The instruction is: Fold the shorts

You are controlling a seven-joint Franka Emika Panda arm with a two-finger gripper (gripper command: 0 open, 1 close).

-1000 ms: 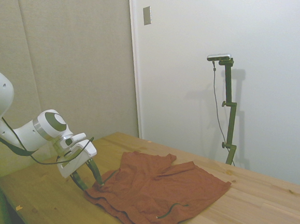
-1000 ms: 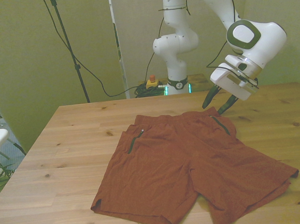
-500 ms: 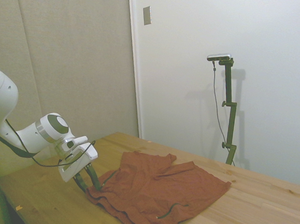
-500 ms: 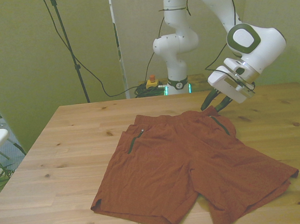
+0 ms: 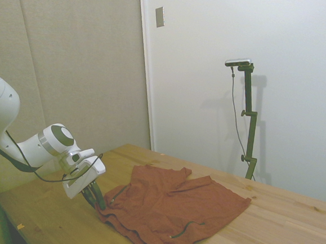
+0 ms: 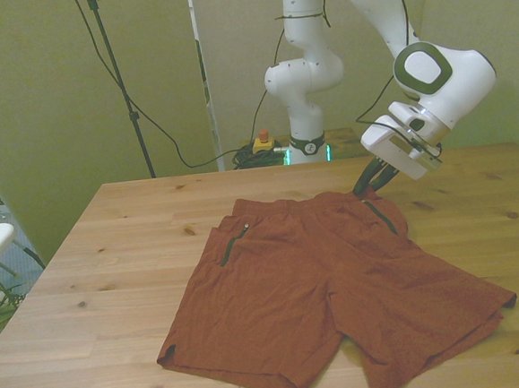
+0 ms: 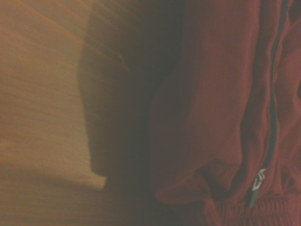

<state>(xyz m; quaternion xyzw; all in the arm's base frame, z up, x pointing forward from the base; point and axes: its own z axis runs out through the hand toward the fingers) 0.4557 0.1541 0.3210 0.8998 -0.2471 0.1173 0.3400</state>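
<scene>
We see a pair of rust-red shorts (image 6: 339, 287) spread flat on a wooden table (image 6: 112, 259), filling the lower middle of the front view, waistband toward the top of the frame and both legs toward the bottom. Each hip pocket has a dark green zip. A white robot arm comes in from the upper right of that frame, and its gripper (image 6: 373, 182) sits at the waistband corner on the front view's right. The two dark fingers look drawn close together right at the cloth edge — we judge they are pinching that corner, though the contact itself is too small to confirm. In the side view the gripper (image 5: 96, 198) sits low at the shorts' (image 5: 173, 207) left edge. No fold is made yet — the whole task is left.
</scene>
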